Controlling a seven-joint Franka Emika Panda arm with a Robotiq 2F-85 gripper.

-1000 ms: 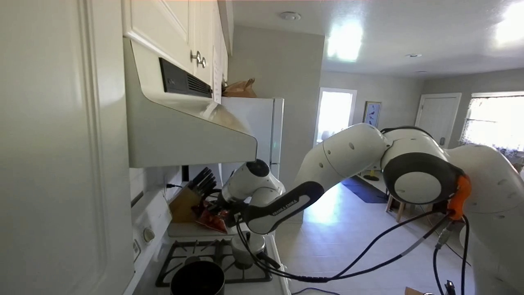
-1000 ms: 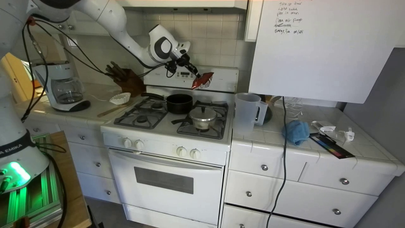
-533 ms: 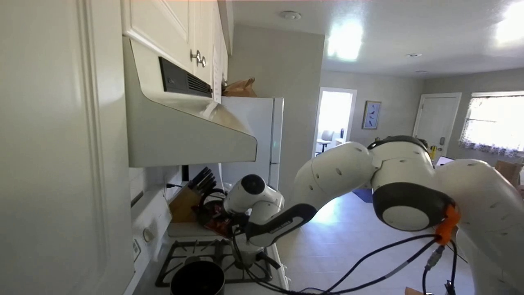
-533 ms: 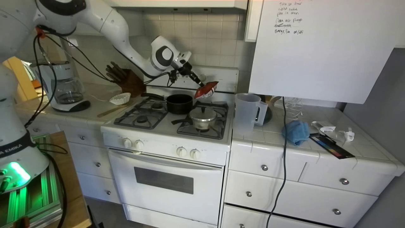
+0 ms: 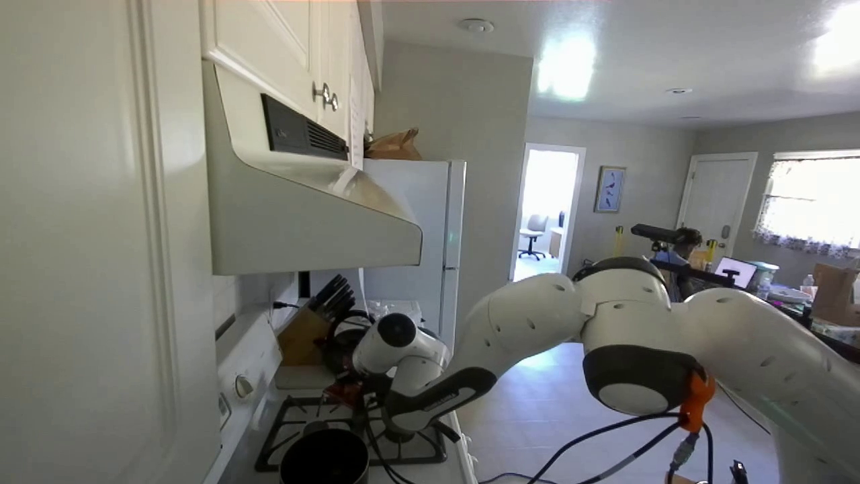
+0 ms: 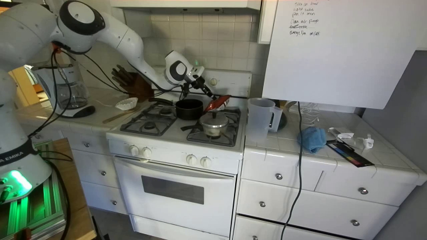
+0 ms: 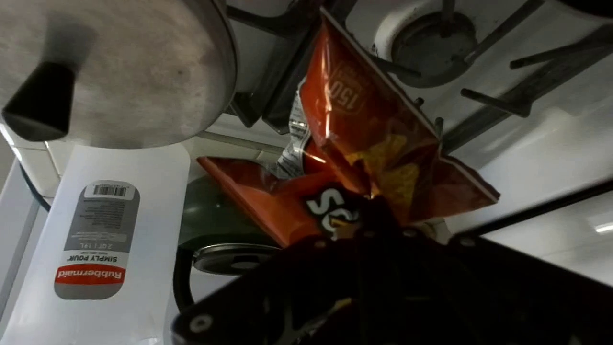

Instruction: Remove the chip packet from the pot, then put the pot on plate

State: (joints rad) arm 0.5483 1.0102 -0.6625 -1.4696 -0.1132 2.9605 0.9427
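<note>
Toward the left of an exterior view, a coffee maker (image 6: 76, 95) stands on the counter (image 6: 91, 121), followed rightward by a knife block (image 6: 141, 87) and, on the stove (image 6: 170, 155), a black pot (image 6: 189, 110). Just right of the black pot and behind the lidded pot (image 6: 214, 125), the gripper (image 6: 214, 97) holds the red chip packet (image 6: 217, 103) above the stove, its fingers clamped narrow on the bunched film; contact between packet and black pot cannot be told. Farther right, a translucent pitcher (image 6: 259, 120) stands upright.
</note>
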